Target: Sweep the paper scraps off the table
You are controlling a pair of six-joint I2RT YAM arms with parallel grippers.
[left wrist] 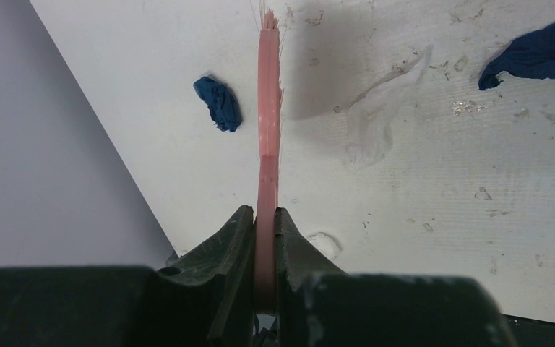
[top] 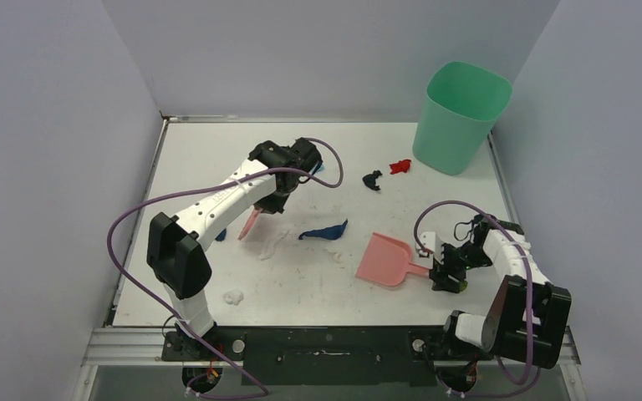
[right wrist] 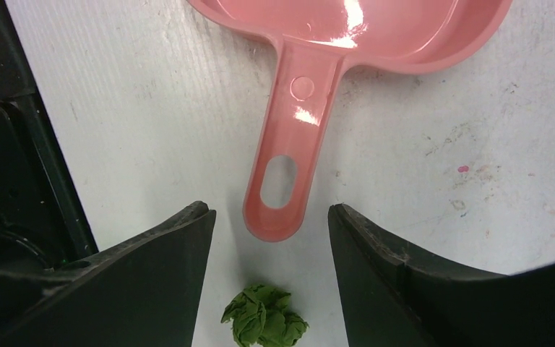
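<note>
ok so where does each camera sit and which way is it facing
top external: fixed above and behind the arm bases, looking down across the white-grey table to the mint-green plastic bin; both arms show
left wrist: looks along the left gripper, shut on the pink bristle brush, down at a dark blue paper wad
right wrist: looks down through the open right gripper at the handle of the pink plastic dustpan and a green paper wad
shared: top external also shows brush and dustpan
</note>
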